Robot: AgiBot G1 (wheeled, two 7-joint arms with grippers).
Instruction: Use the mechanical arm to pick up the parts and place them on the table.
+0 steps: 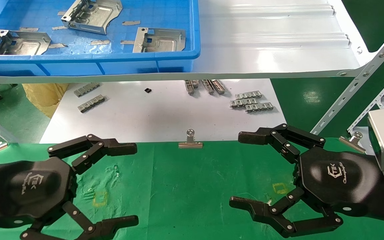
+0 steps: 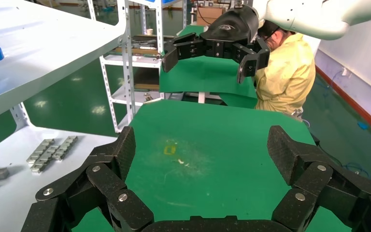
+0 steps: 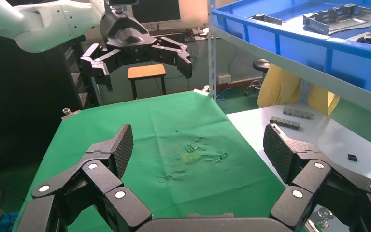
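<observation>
Head view: the left gripper (image 1: 133,181) and right gripper (image 1: 235,170) hang over the table (image 1: 185,186), fingers spread wide, holding nothing. Three parts (image 1: 92,15) lie in the blue bin (image 1: 112,61) on the shelf (image 1: 278,40), beyond the table.

Left wrist view: the left fingers (image 2: 118,154) stand apart above the cloth; the right gripper (image 2: 212,55) hangs farther off, open.

Right wrist view: the right fingers (image 3: 121,145) gape over the cloth; the bin (image 3: 290,41) holds what seem to be parts (image 3: 343,17).
</observation>
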